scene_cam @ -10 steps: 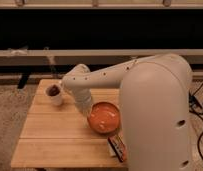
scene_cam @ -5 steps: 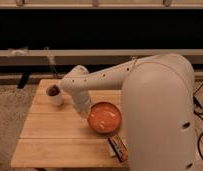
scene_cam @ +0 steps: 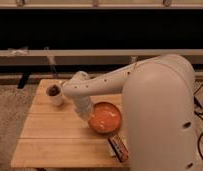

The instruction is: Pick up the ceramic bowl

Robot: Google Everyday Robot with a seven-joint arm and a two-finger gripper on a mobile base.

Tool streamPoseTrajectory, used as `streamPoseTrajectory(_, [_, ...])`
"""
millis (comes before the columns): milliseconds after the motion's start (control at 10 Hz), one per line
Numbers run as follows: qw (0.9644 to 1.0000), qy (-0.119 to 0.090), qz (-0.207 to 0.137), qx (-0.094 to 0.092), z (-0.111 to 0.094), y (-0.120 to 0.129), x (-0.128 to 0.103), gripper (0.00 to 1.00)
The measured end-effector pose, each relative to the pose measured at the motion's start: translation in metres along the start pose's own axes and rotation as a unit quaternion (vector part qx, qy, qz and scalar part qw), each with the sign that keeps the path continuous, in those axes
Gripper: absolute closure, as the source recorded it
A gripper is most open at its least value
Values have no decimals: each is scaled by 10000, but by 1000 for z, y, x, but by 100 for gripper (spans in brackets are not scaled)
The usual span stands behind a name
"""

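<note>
The gripper [scene_cam: 87,115] is seen low over the wooden table [scene_cam: 50,136], at the end of the white arm [scene_cam: 102,80], which is bent down from an elbow above it. The gripper's end is hidden against the near rim of the ceramic bowl [scene_cam: 107,118], so it cannot be told whether it is open or closed, nor whether the rim is touched.

The ceramic bowl is found just beside the gripper, on the side toward the robot's body, and is seated flat on the table. The white cup [scene_cam: 55,93] with dark contents is placed on the gripper's other side, apart from it and farther back. A small dark packet [scene_cam: 118,148] is laid past the bowl, toward the table's front edge.

The approach is judged to be nearly done, though whether the gripper has been brought fully down at the bowl's edge cannot be told. The bowl is not yet lifted. A firm hold on the rim and the lift clear of the table are judged to be left.
</note>
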Motion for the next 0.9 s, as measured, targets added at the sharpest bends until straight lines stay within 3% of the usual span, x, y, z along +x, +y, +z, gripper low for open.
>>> streamPoseTrajectory(600, [9998, 146, -95, 26, 20, 0, -2, 20])
streamPoseTrajectory(900, [9987, 487, -103, 68, 48, -2, -5, 20])
